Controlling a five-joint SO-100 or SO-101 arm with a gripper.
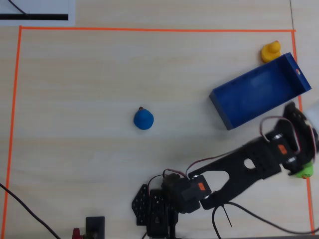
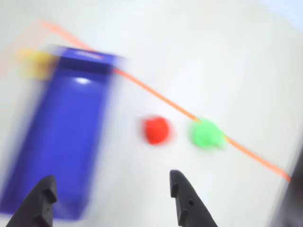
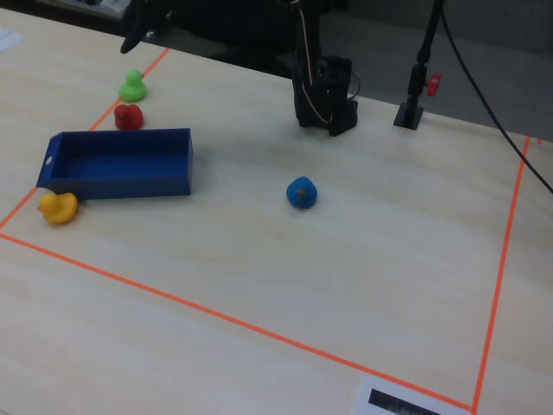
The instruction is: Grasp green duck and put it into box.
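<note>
Reading the wrist view from left to right, the box (image 2: 59, 137) is seen, then the red duck (image 2: 156, 130), then the green duck (image 2: 206, 134) on the orange tape line (image 2: 246, 151). The gripper (image 2: 113, 198) is held wide open and empty, near both ducks. The red duck, just beside the target, could be grasped by mistake. The green duck's heading and long axis cannot be told through the blur.

A: What crowds the small lime-green toy duck (image 3: 132, 85)?
B: A round red toy duck (image 3: 129, 116) just beside it, then the shallow dark-blue open-top box (image 3: 130, 183).
A: Elsewhere?
B: Bare pale wooden tabletop (image 3: 285, 277).
</note>
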